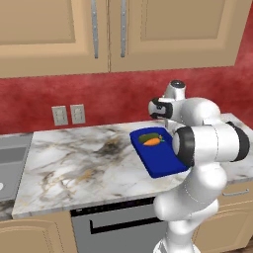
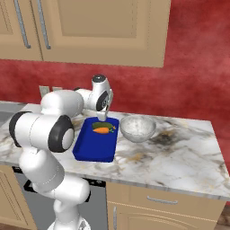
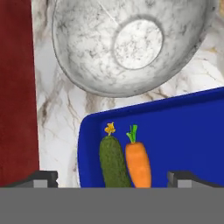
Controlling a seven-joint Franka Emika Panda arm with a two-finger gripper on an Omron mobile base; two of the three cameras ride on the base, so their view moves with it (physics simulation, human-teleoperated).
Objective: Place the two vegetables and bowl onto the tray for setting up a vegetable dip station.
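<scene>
The dark blue tray (image 1: pixel 163 159) (image 2: pixel 94 146) (image 3: pixel 188 131) lies on the marble counter. At its far end the two vegetables rest side by side: a dark-green cucumber (image 1: pixel 149 137) (image 2: pixel 102 125) (image 3: pixel 113 164) and an orange carrot (image 1: pixel 152 142) (image 2: pixel 102 130) (image 3: pixel 138 164). My gripper (image 2: pixel 102 116) (image 3: pixel 113 178) hangs just above them, open, with nothing between its fingers. The grey speckled bowl (image 2: pixel 137 127) (image 3: pixel 131 43) stands upright on the counter just right of the tray, off it.
The red backsplash (image 2: pixel 179 90) runs close behind the tray and bowl. A sink (image 1: pixel 10 163) is set into the counter at the far left, with wall outlets (image 1: pixel 69 114) above. Bare marble counter (image 1: pixel 84 158) stretches left of the tray and right of the bowl (image 2: pixel 179 152).
</scene>
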